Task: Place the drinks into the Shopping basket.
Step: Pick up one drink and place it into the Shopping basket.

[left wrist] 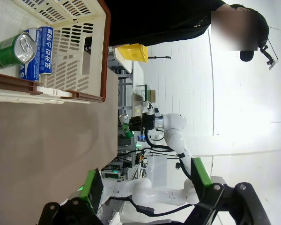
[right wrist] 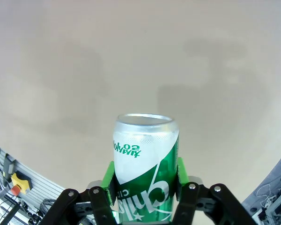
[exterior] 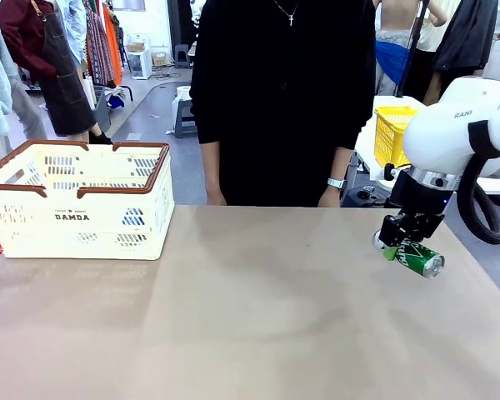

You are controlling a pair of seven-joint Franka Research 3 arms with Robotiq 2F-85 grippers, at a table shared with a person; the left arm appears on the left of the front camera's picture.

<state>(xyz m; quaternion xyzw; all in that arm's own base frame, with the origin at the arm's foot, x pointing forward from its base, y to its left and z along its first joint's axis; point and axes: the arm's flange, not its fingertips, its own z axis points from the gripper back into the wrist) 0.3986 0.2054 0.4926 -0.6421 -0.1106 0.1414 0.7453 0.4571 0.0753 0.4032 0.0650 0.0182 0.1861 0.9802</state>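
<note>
"DAMDA" on the Shopping basket (exterior: 72, 217); Korean lettering on the blue can (left wrist: 40, 51)

Right arm (exterior: 471, 125): glossy white rounded plastic shell, grey "RAN" lettering on top, black band wrapped round it, silver metal ring at the wrist, thick black ribbed cable looping below. Right gripper (exterior: 406, 242): black metal body, small blue light, green pads; black fingers (right wrist: 107, 187) had round screws at the knuckles. Left gripper (left wrist: 145, 187): black linkages, bright green pads. Person (exterior: 283, 100): black long-sleeved top, pendant necklace, silver wristwatch (exterior: 336, 183).
</note>
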